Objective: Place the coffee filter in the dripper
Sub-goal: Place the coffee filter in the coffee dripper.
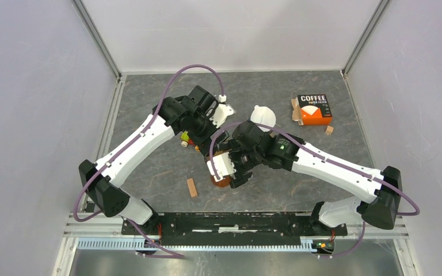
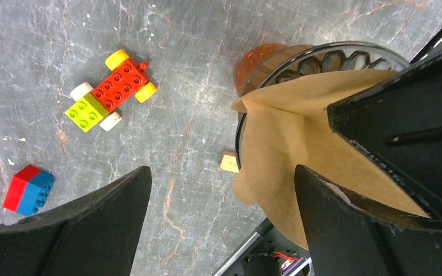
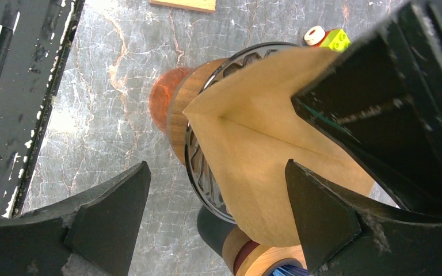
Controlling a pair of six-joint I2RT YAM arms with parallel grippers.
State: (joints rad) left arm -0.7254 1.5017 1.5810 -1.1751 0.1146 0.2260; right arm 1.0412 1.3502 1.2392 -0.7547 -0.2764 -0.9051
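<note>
I find the left tool (image 2: 221,172) and right tool (image 3: 217,167) both open beside the filter (image 3: 253,155), which I judge needs pressing evenly into the dripper (image 3: 202,175) before withdrawing.

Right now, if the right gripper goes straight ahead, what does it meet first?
Most likely the filter sitting in the dripper: it lies partly between the open fingers of the right gripper, towards and behind the right-hand one. Depth is unclear, but nothing nearer shows there.
</note>
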